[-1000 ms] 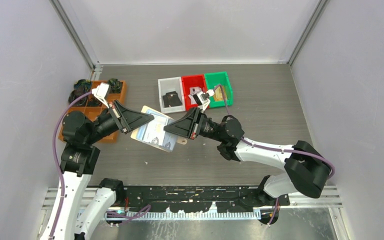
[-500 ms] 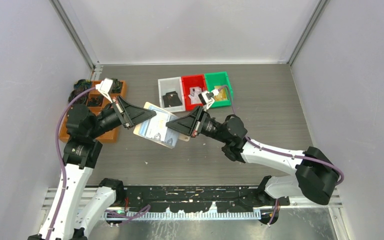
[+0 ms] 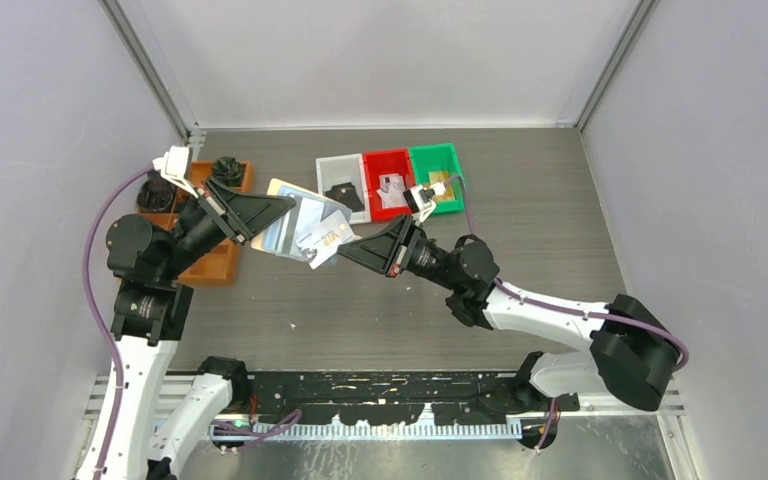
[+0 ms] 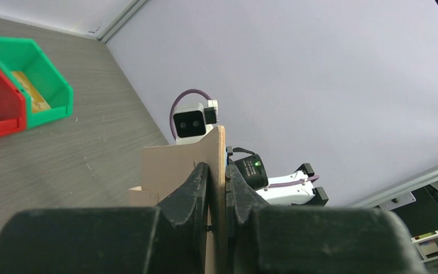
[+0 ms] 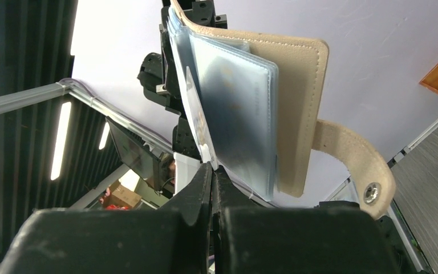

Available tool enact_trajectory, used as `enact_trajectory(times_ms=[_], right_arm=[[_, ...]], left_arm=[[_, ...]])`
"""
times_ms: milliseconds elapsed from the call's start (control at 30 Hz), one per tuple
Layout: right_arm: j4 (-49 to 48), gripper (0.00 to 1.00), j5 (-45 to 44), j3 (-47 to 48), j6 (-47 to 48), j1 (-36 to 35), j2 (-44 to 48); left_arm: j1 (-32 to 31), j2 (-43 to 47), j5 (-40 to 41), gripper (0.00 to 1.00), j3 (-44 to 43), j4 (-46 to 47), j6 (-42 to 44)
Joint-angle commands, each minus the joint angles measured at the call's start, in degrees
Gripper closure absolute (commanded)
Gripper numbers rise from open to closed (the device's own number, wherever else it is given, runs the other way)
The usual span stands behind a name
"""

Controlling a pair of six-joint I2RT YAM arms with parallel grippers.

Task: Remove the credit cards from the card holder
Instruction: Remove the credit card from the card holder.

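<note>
Credit cards [image 5: 234, 108] in card holder [image 5: 299, 103]

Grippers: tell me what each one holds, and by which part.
The left gripper pinches the card holder by the edge of its tan cover. The right gripper pinches a card by the end that sticks out of the holder.

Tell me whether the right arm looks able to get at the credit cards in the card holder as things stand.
Probably yes. The left tool holds the card holder up with its sleeves facing the right tool, which is shut on one credit card; nothing stands between them.
</note>
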State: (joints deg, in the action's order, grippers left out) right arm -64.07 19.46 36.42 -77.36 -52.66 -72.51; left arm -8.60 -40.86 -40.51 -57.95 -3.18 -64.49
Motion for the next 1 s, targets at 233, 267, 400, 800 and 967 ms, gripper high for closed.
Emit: enact_trajectory(times_ms=[233,267,400,800,967], right_arm=[[-1.8,0.99,2.5,2.4,0.6,1.2,3.2],[-1.4,0.99,2.7,2.7,0.6,1.3,3.1],[-1.7,0.99,3.5,4.8,-0.6,1.3,0.8],[-7.4,0.88,3.6,10.2,-5.1,1.2,-6.4],[-9.3,0.81,2.3,9.5,-5.6,1.0,-6.8]], left_arm=[[0.3,2.1,0.9,1.00,0.0,3.4,1.2],[0.3,2.2,1.0,1.00,0.1,3.4,1.2],[0.3,2.2,1.3,1.00,0.4,1.8,0.7],[0.3,2.3,2.3,1.00,0.7,1.7,0.3],[0.3,2.5,2.5,1.00,0.8,1.7,0.1]])
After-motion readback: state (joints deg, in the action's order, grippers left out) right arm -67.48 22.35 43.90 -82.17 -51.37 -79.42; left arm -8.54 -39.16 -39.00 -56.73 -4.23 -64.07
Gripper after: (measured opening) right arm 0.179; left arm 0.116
